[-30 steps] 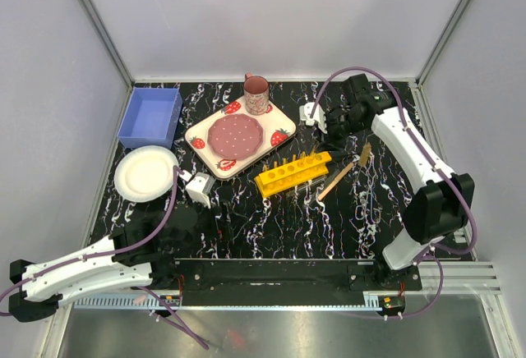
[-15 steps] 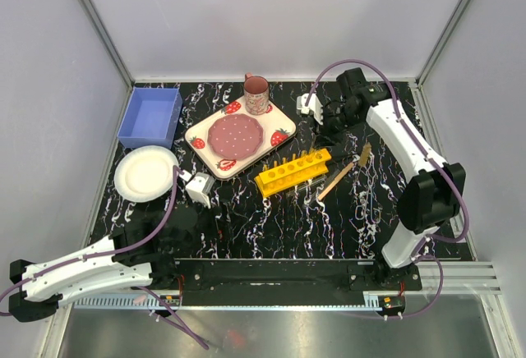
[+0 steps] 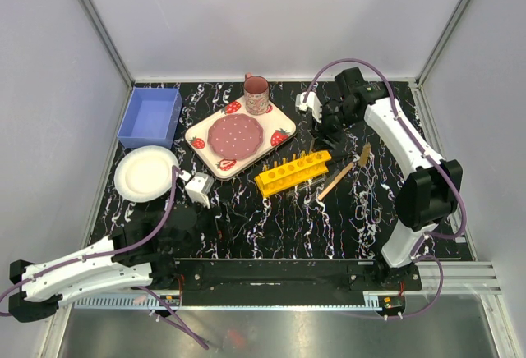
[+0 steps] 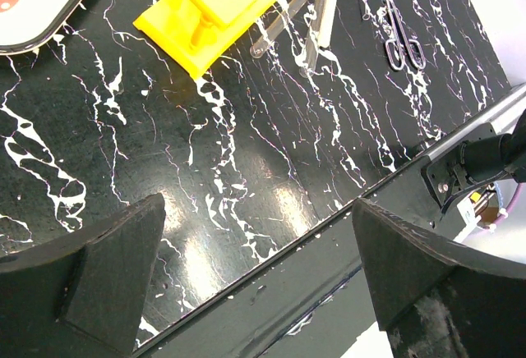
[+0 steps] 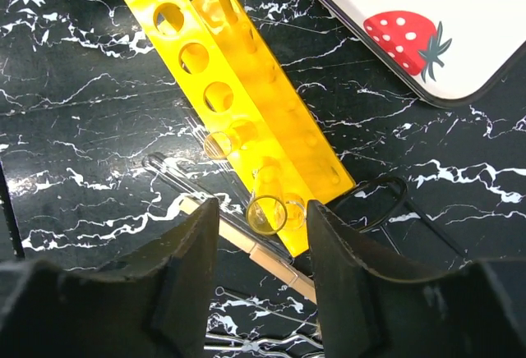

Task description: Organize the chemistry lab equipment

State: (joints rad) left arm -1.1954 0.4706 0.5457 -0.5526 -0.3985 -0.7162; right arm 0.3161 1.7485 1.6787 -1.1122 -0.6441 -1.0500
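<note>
A yellow test-tube rack [image 3: 293,171] lies at the table's middle; in the right wrist view [image 5: 238,103] a clear tube [image 5: 267,213] stands in the second hole from its right end and another [image 5: 220,143] in the third. My right gripper [image 3: 323,132] is open above the rack's right end, its jaws [image 5: 261,210] either side of the tube nearest that end without touching it. Loose clear tubes [image 5: 177,173] and a wooden-handled brush [image 3: 339,177] lie next to the rack. Slim metal tools [image 4: 399,34] lie beyond the brush. My left gripper [image 3: 197,190] is open and empty over the table's near part [image 4: 263,243].
A strawberry-patterned plate [image 3: 240,136] and a pink mug [image 3: 256,94] stand behind the rack. A blue bin [image 3: 150,117] is at the far left, with a white paper plate [image 3: 145,172] in front of it. Enclosure walls ring the table.
My right gripper has barely moved and is still above the rack's right end. The left arm has not moved.
</note>
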